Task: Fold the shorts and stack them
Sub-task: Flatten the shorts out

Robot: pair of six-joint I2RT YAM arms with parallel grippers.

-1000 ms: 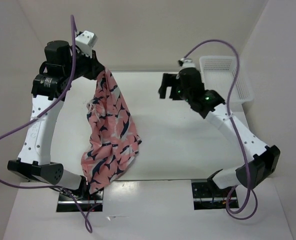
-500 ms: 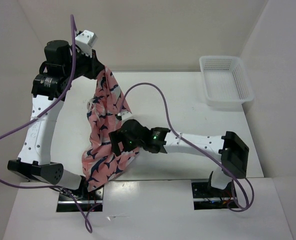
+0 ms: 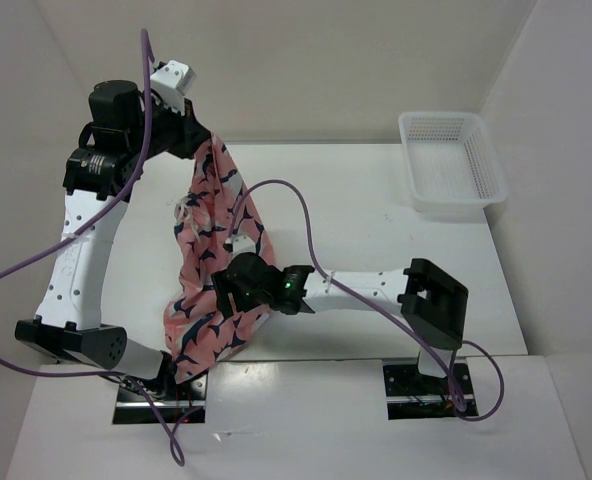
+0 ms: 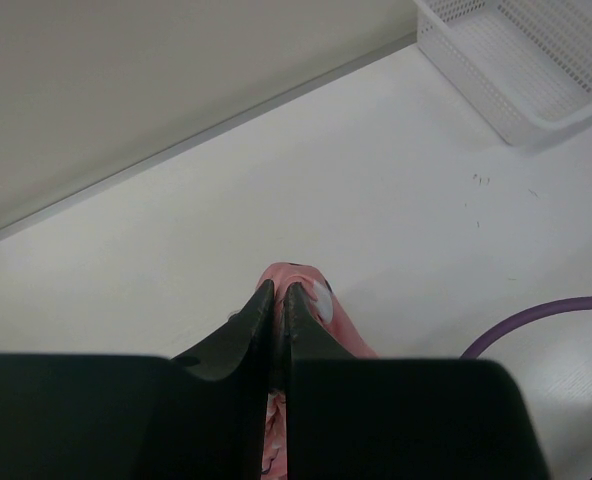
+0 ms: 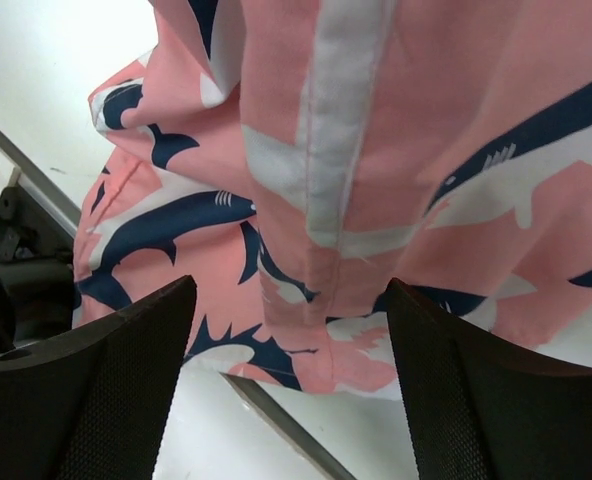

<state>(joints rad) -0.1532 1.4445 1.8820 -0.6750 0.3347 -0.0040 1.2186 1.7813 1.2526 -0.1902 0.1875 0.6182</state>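
My left gripper [image 4: 278,290], raised at the table's [image 3: 376,230] far left, is pressed together on the top of the shorts [image 3: 211,270]. The shorts hang down to the near edge. My right gripper [image 5: 288,290], fingers spread wide, faces their lower part. A basket [image 3: 451,165] sits at the far right.

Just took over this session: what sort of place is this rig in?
Likely a lab test cell, not a home: a bare white table boxed in by plain white panels, with a white mesh basket and the shorts hanging from the left gripper.
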